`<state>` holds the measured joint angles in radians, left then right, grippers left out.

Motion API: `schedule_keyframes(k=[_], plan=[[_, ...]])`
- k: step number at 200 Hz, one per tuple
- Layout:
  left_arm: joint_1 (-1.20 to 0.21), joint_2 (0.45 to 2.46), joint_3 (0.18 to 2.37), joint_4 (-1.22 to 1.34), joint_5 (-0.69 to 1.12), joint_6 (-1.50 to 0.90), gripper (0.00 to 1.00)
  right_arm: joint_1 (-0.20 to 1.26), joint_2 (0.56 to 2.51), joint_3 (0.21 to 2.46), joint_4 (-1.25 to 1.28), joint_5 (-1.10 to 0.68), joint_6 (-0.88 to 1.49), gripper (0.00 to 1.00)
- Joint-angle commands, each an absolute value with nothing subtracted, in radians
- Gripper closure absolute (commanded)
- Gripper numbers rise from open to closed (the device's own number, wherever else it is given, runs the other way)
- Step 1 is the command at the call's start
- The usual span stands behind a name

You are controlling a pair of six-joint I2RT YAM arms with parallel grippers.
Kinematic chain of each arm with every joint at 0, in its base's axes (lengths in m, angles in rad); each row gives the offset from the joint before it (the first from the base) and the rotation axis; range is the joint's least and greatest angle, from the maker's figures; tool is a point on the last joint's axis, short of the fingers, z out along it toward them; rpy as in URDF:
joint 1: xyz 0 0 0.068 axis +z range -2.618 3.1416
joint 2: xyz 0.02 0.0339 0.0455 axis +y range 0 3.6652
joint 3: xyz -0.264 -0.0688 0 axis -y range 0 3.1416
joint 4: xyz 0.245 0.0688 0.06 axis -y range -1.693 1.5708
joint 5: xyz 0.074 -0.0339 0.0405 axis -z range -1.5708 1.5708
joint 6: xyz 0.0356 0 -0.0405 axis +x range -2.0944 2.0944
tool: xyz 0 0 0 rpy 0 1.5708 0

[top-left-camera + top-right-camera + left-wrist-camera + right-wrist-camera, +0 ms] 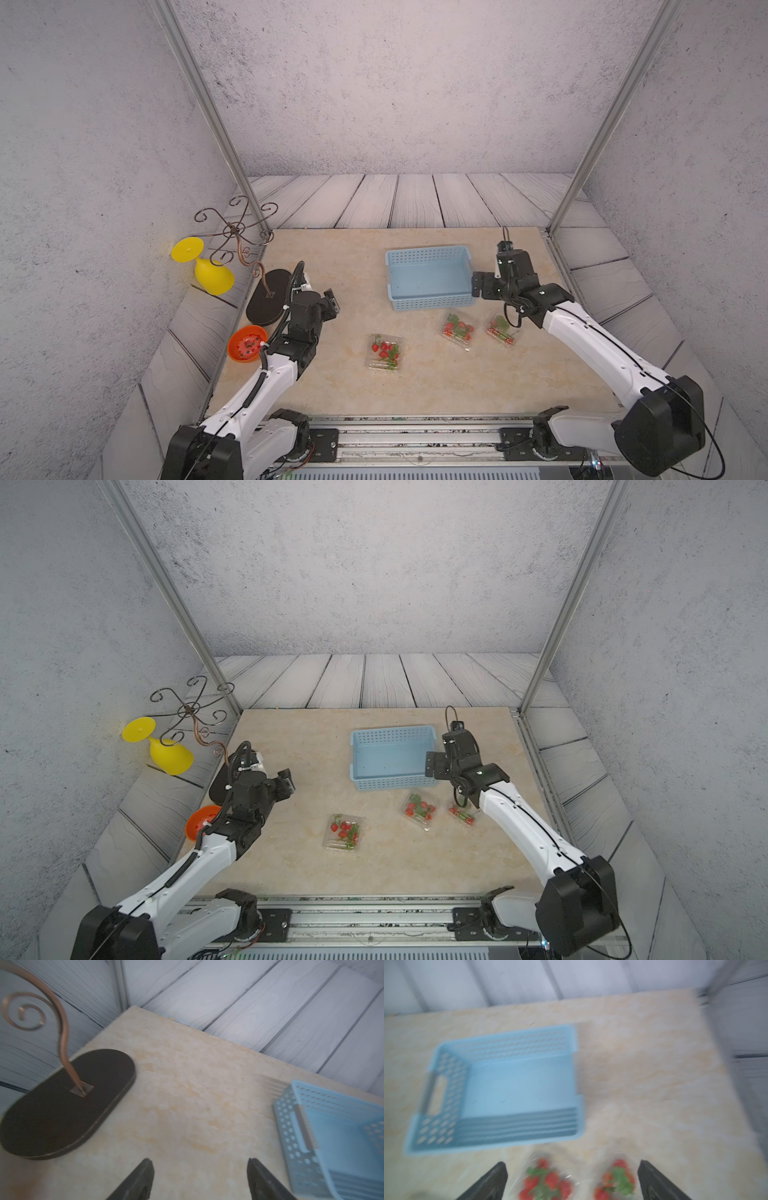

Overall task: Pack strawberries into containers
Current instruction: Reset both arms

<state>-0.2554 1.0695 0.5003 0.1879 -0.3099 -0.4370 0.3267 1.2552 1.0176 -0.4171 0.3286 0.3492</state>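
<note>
The strawberries (383, 353) are seen inside three clear containers (372, 361) lying on the bench (332, 386), on the near side of the blue basket (428, 254); two are set side by side, the third apart; the jaws of the left gripper (200, 1180) and right gripper (572, 1179) are held wide apart, empty.

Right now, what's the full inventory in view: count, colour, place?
containers: three, clear, on the table in front of the basket, one set apart toward the left arm
strawberries: count unclear, red with green caps, inside the containers
basket: one, light blue, mid-table
bowl: one, orange, table's left edge
goblet: one, yellow, lying off the table's left side
stand: one, copper scrollwork on dark oval base, far-left corner
table: one, beige
left gripper: black, open, near stand
right gripper: black, open, by basket's right end
</note>
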Motion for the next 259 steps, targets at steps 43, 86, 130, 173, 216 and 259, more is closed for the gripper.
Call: schedule_keyframes(k=[43, 86, 130, 173, 216, 259], plan=[[-0.131, 1.177, 0.494, 0.322, -0.540, -0.236, 0.21, 0.037, 1.339, 0.611, 0.165, 0.673, 0.307, 0.01], [-0.073, 1.298, 0.447, 0.510, -0.378, -0.185, 0.16, 0.008, 1.382, 0.504, 0.454, 0.532, 0.185, 0.01], [-0.032, 1.519, 0.407, 0.878, -0.282, -0.068, 0.11, 0.009, 1.342, 0.452, 0.532, 0.254, 0.042, 0.01], [-0.012, 1.557, 0.426, 0.878, -0.212, -0.056, 0.00, 0.000, 1.354, 0.374, 0.712, 0.137, 0.091, 0.01], [-0.014, 1.536, 0.444, 0.812, -0.221, -0.063, 0.00, 0.000, 1.549, 0.414, 0.840, 0.125, 0.095, 0.01], [-0.016, 1.530, 0.451, 0.779, -0.224, -0.066, 0.00, 0.000, 1.526, 0.437, 0.757, 0.136, 0.094, 0.01]])
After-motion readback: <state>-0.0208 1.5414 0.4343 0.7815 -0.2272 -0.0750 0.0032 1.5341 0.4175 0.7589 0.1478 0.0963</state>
